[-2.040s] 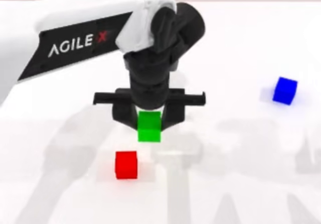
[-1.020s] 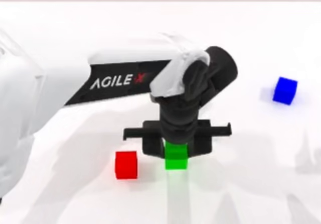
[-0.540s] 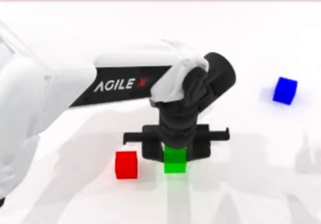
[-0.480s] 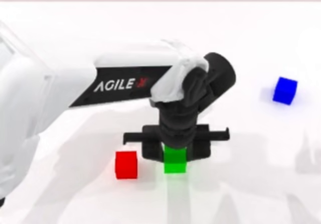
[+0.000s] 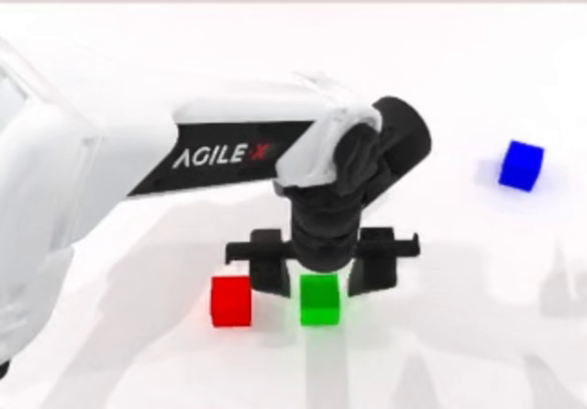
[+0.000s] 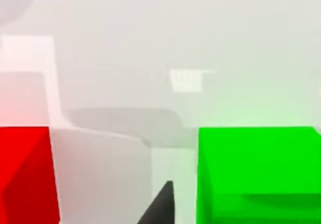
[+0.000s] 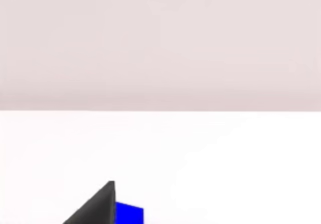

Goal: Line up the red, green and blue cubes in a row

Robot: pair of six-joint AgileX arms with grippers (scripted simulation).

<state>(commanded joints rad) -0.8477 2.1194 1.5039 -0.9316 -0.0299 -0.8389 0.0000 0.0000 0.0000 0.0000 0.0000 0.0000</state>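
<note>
Looking down from above, the left gripper [image 5: 321, 276] hangs over the green cube [image 5: 319, 300], fingers spread wide to either side, the cube apparently free on the table [image 5: 440, 336]. The red cube [image 5: 230, 300] sits just beside it, level. The blue cube [image 5: 521, 165] is well apart, right. Left wrist view: green cube [image 6: 258, 174], red cube [image 6: 25, 174], a gap between. Right wrist view: blue cube [image 7: 129, 214] behind one dark finger [image 7: 95, 206]; its spread I cannot tell.

We see the red cube [image 5: 230, 300] and green cube [image 5: 319, 299] side by side, apart, resting flat. The blue cube [image 5: 521, 165] lies well apart, far right.
</note>
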